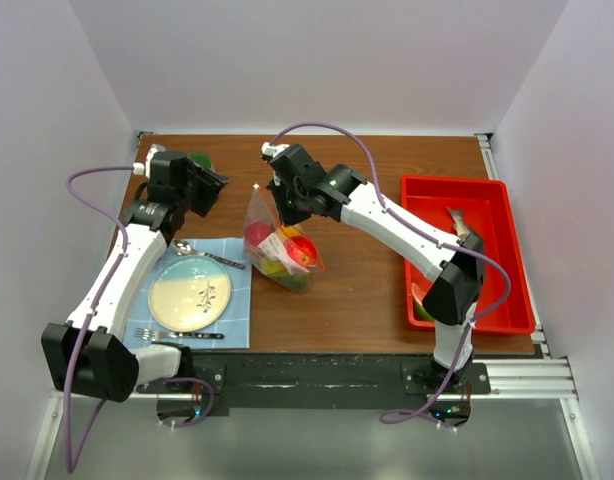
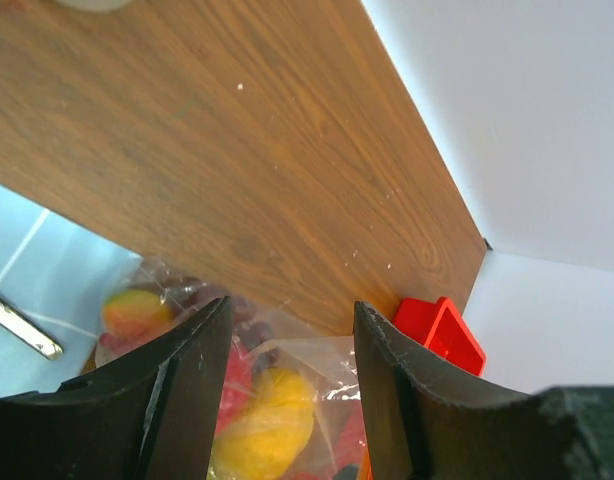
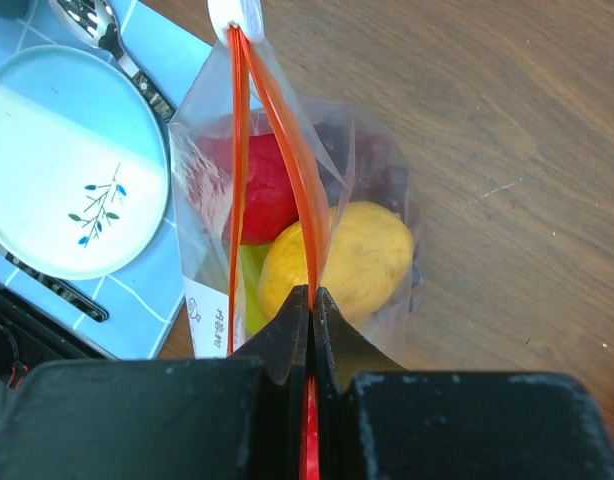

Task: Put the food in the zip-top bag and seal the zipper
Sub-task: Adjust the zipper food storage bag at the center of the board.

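Centrally on the wooden table (image 1: 367,290) lies the zip-top bag (image 1: 277,248), just right of a blue placemat (image 1: 237,320). Right gripper (image 3: 309,305): fingers pressed together, pinching one strip of the orange-red zipper (image 3: 233,160). The two strips meet at a white tab (image 3: 235,12) at the far end and spread apart toward the gripper, so the mouth gapes along that stretch. Inside the bag: yellow lemon (image 3: 342,255), red apple (image 3: 265,195), a green fruit (image 3: 249,290) beneath them, and dark grapes (image 3: 377,165) at the back, blurred through the plastic. Left gripper (image 2: 290,310): fingers apart, nothing between them, hanging near the bag's far left side without touching it. Cream plate (image 1: 190,293) sits on the placemat, with a spoon (image 1: 209,256) on its far side and a fork (image 1: 177,334) on its near side. Red tray (image 1: 487,195), well to the right, holds a silver fish (image 1: 459,222) and a watermelon wedge (image 1: 420,302), the latter mostly hidden behind the right arm's elbow.
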{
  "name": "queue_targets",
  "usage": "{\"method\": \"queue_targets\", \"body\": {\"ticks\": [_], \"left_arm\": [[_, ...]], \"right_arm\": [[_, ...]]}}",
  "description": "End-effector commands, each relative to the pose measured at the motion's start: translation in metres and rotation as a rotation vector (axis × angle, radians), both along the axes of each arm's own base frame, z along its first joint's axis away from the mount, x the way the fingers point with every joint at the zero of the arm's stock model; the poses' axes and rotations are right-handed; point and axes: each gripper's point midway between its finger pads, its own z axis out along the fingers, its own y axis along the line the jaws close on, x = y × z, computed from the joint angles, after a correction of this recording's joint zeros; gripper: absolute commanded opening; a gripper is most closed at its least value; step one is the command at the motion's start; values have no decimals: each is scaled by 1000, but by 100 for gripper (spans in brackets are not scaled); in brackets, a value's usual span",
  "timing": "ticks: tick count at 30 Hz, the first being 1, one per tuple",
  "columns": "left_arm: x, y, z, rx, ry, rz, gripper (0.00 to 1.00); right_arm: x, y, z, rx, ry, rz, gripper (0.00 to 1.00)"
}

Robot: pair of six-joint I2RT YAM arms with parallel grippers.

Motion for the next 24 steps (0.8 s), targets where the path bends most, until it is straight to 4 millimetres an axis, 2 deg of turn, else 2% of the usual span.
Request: {"method": "queue_targets", "body": {"ticks": [1, 13, 24], "left_arm": [[5, -18, 24, -90, -28, -37, 56], [10, -39, 25, -139, -9, -87, 57], [-5, -38, 17, -120, 21, -86, 57]], "right_arm": [[-1, 12, 46, 109, -75, 5, 0], [-8, 26, 43, 93, -84, 17, 0], [-4, 27, 39, 58, -101, -2, 0]]}}
